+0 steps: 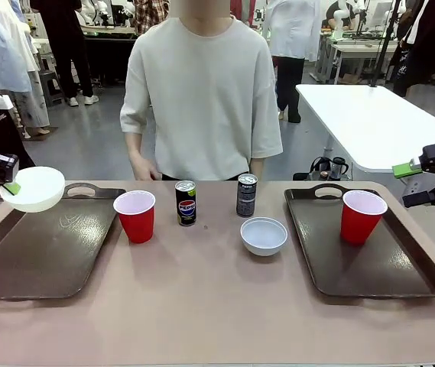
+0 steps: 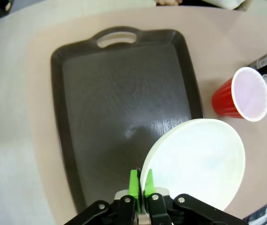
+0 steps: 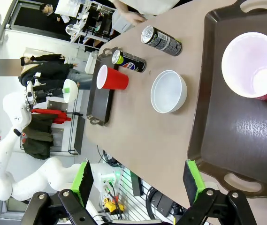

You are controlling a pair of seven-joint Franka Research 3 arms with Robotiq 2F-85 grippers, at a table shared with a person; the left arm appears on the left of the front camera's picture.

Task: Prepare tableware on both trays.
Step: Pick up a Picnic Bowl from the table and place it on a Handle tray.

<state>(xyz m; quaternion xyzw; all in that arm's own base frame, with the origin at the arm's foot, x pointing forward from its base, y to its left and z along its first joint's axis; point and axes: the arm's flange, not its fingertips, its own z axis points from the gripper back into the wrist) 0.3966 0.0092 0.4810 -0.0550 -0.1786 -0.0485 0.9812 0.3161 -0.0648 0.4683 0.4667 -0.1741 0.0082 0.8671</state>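
- The left gripper [image 2: 140,180] is closed on the rim of a white bowl [image 2: 199,164] and holds it in the air, tilted, above the left tray [image 2: 114,93].
- The right gripper [image 3: 138,178] has its fingers wide apart with nothing between them. It hangs at the outer side of the right tray [image 1: 378,275].
- A red cup [image 1: 362,216] stands upright in the far part of the right tray.
- Between the trays, on the bare table, stand a second red cup [image 1: 135,216] just beside the left tray, a Pepsi can [image 1: 186,202], a dark can [image 1: 247,195] and a second bowl [image 1: 264,235].
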